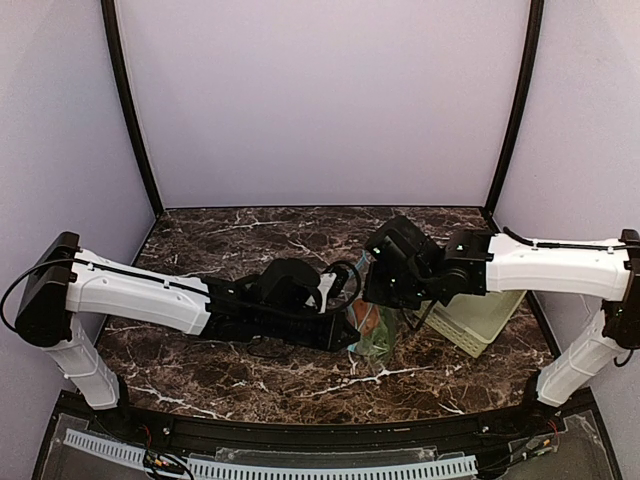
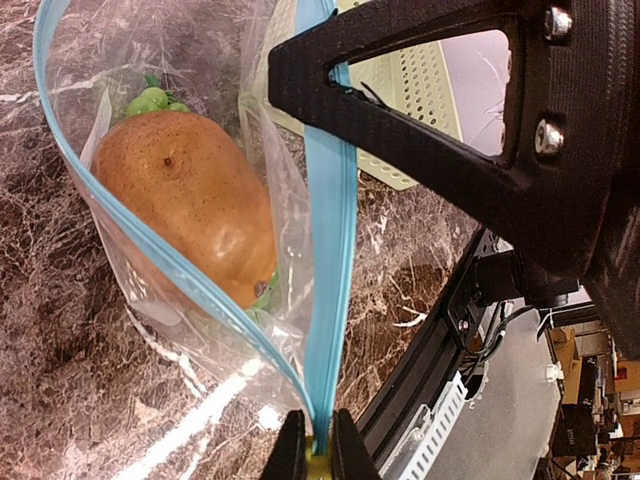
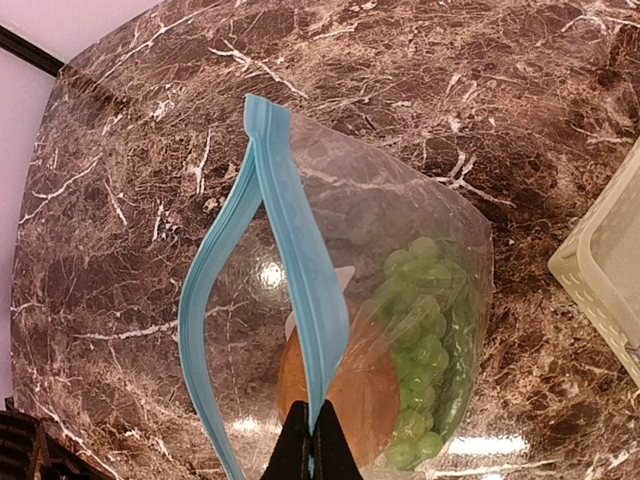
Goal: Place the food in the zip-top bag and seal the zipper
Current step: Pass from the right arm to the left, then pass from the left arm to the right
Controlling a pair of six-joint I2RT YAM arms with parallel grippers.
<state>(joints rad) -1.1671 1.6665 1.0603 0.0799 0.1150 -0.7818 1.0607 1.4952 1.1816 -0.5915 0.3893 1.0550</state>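
Note:
The clear zip-top bag [image 1: 378, 335] hangs between my two grippers at the table's middle, just above the marble. Inside lie the brown-orange potato [image 2: 190, 195] and the bunch of green grapes [image 3: 425, 330]; the potato also shows in the right wrist view [image 3: 375, 400]. My left gripper [image 2: 318, 455] is shut on one end of the teal zipper [image 2: 330, 250]. My right gripper [image 3: 313, 445] is shut on one lip of the zipper [image 3: 300, 260] further along. The other lip [image 3: 200, 330] bows away, so the mouth gapes open. In the top view the left gripper [image 1: 348, 335] and the right gripper [image 1: 378, 300] are close together.
The pale green slotted basket [image 1: 480, 320] stands right of the bag, under the right arm, and shows in the right wrist view [image 3: 600, 280]. The right arm's black housing [image 2: 450, 130] hangs just above the bag. The table's black front rail [image 1: 320, 430] is near.

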